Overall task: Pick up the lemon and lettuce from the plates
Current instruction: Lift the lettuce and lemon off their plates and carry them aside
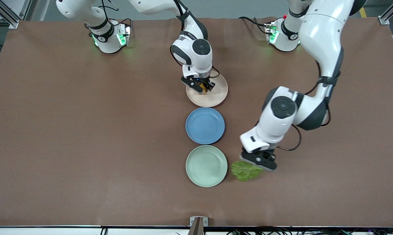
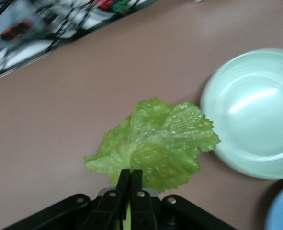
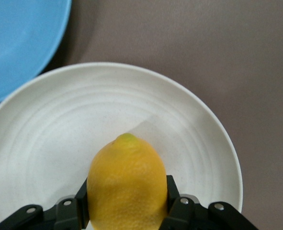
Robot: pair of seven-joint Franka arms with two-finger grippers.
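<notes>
My right gripper [image 1: 201, 86] is shut on the yellow lemon [image 1: 202, 87] over the beige-pink plate [image 1: 216, 95], at about the plate's middle. In the right wrist view the lemon [image 3: 127, 182] fills the gap between the fingers [image 3: 172, 191] above the plate [image 3: 60, 134]. My left gripper [image 1: 258, 163] is shut on the stem end of the green lettuce [image 1: 244, 171], raised over the table beside the mint green plate [image 1: 206, 165], toward the left arm's end. In the left wrist view the leaf [image 2: 155, 143] spreads from the gripper [image 2: 130, 175] toward the bare plate [image 2: 256, 115].
A blue plate [image 1: 205, 125] with nothing on it lies between the two other plates; all three form a line down the table's middle. The brown table [image 1: 85, 130] stretches to either end. Cables run along the front edge.
</notes>
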